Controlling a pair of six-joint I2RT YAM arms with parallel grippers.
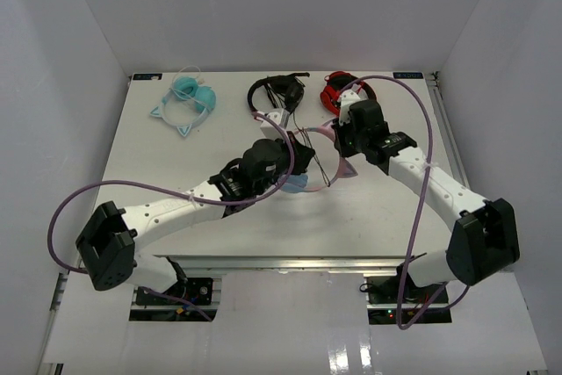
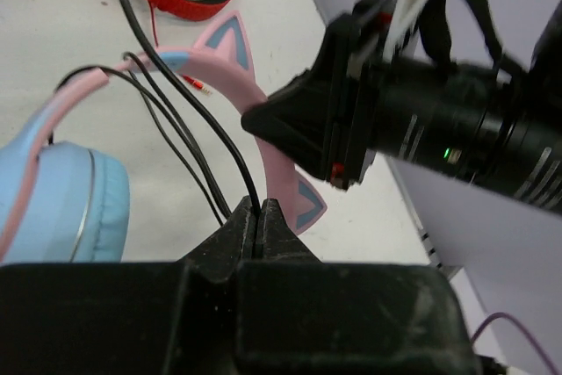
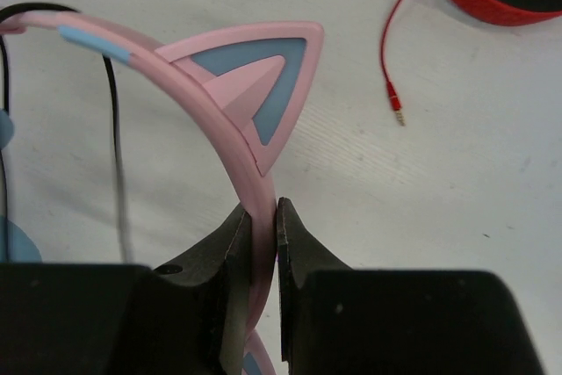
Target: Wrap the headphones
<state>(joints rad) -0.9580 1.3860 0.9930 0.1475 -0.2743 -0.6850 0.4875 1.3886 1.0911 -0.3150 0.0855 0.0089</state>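
Observation:
The headphones (image 1: 318, 140) with a pink cat-eared headband (image 3: 202, 72) and light blue ear cups (image 2: 66, 204) are held at the table's middle. My right gripper (image 3: 262, 217) is shut on the headband just below a cat ear (image 3: 255, 76); it also shows in the top view (image 1: 341, 142). My left gripper (image 2: 257, 214) is shut on the thin black cable (image 2: 189, 98), which runs up across the headband. In the top view the left gripper (image 1: 303, 160) sits over an ear cup (image 1: 299, 183) and hides most of it.
A red pair of headphones (image 1: 338, 92) with a red cable (image 3: 392, 50) lies at the back right, a black pair (image 1: 277, 91) at the back middle, an all-teal cat-eared pair (image 1: 186, 98) at the back left. White walls surround the table (image 1: 176, 199).

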